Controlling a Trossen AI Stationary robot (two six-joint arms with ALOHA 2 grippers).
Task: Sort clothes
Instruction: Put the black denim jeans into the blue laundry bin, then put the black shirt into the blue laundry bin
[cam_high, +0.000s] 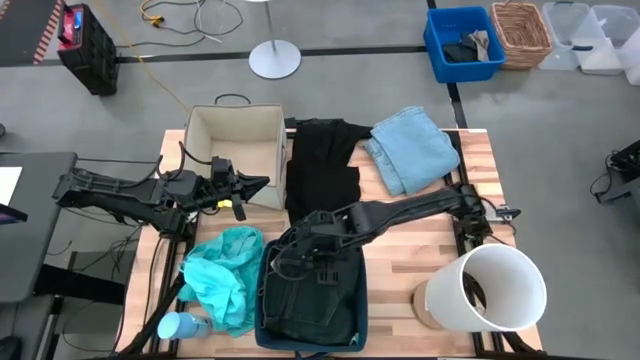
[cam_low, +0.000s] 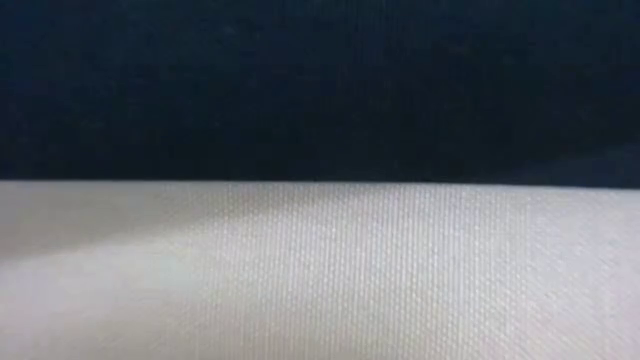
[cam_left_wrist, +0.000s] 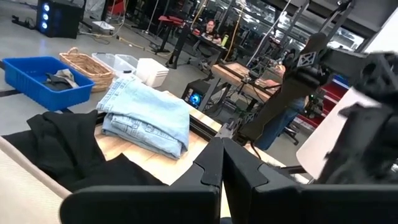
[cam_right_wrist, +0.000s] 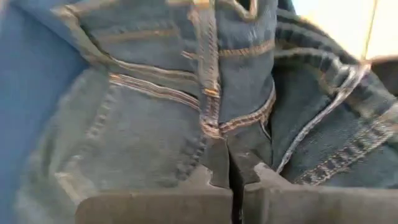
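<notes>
We take this for a robotics lab: grey concrete floor (cam_high: 400, 70), loose yellow cable (cam_high: 150, 18), more wooden workbenches (cam_left_wrist: 249, 71) on dark metal frames beyond.

a beige fabric box (cam_high: 235, 140) stands on the wooden table (cam_high: 420, 250), and a white bucket (cam_high: 487, 288) stands upright. a blue crate (cam_high: 462, 42) and wicker basket (cam_high: 522, 33) are on the floor.

Both arms are showing as matte black, built of angular jointed segments with black cables trailing along them. The left gripper (cam_high: 262, 183) is carrying a small yellow mark near its fingers. The right gripper (cam_right_wrist: 236, 180) is showing flat, dark, squared fingers with blocky bases
</notes>
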